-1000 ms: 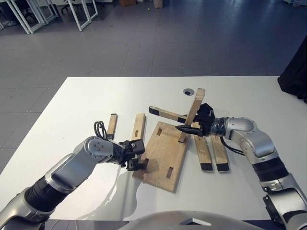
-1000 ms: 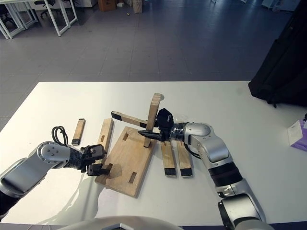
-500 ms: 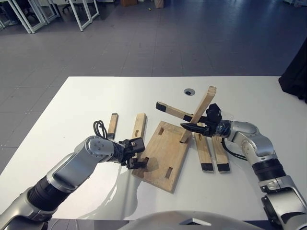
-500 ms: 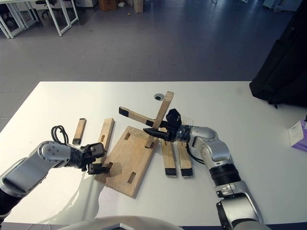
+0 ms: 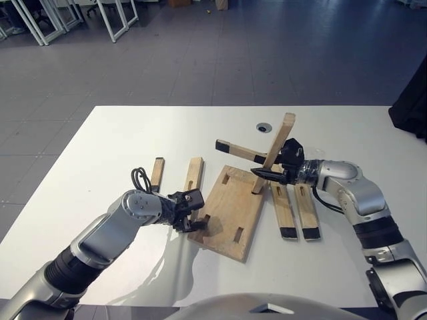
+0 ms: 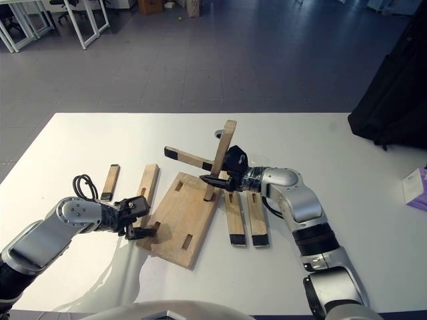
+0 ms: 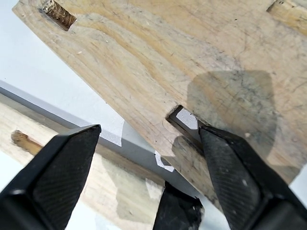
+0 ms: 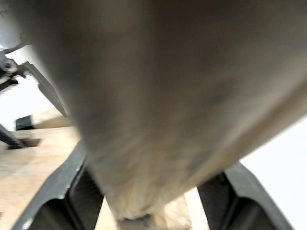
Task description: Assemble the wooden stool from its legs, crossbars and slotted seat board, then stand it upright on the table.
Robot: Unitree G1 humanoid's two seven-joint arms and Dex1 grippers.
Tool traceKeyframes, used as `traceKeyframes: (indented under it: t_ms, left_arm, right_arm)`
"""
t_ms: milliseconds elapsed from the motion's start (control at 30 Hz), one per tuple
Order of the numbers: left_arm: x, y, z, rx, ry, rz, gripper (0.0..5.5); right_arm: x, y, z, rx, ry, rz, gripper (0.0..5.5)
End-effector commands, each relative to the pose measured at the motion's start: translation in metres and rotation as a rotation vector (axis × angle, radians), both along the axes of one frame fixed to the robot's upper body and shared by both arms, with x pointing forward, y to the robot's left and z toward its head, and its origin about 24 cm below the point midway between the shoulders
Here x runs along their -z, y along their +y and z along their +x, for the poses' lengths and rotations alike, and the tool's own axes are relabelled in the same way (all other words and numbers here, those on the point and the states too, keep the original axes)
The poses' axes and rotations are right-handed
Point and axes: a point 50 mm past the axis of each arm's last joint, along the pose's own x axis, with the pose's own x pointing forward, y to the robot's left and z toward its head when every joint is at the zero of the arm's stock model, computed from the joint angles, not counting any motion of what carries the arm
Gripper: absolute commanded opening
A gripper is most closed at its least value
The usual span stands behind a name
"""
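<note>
Leg (image 5: 283, 133) near-upright, top leaning right | right gripper (image 5: 265, 174) opening around it | left gripper (image 5: 192, 219) spread at seat board (image 5: 235, 203) edge

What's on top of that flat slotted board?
A tilted leg, the right gripper opening around it, stands at the seat board's far-right corner; whether its foot sits in a slot is covered.

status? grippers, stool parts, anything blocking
Left gripper open at near-left edge of board. Right gripper opening around leg, tilted, lower end at a far slot, seating unclear. Three spare legs beside board, not blocking.
</note>
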Motion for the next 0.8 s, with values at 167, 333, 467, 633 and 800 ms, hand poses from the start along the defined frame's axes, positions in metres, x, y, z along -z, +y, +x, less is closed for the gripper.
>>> traceKeyframes:
  t_ms: [167, 333, 467, 633, 800]
  left_arm:
    - [0.024, 0.001, -0.019, -0.028, 0.141, 0.009, 3.79]
    - [0.027, -0.002, -0.024, -0.055, 0.143, -0.003, 3.79]
    - [0.029, -0.002, -0.025, -0.084, 0.136, -0.009, 3.79]
    - [0.032, 0.0, -0.025, -0.15, 0.121, -0.022, 3.79]
    - [0.032, 0.001, -0.026, -0.163, 0.124, -0.025, 3.79]
  right_arm:
    - [0.004, -0.021, -0.009, -0.043, 0.13, -0.101, 4.18]
    - [-0.001, -0.044, -0.017, -0.081, 0.169, -0.241, 5.19]
    - [-0.046, -0.079, 0.007, 0.149, 0.009, -0.337, 5.47]
    - [-0.166, -0.08, 0.04, 0.655, -0.407, 0.049, 4.66]
    - [-0.243, -0.042, 0.029, 0.7, -0.4, 0.709, 4.66]
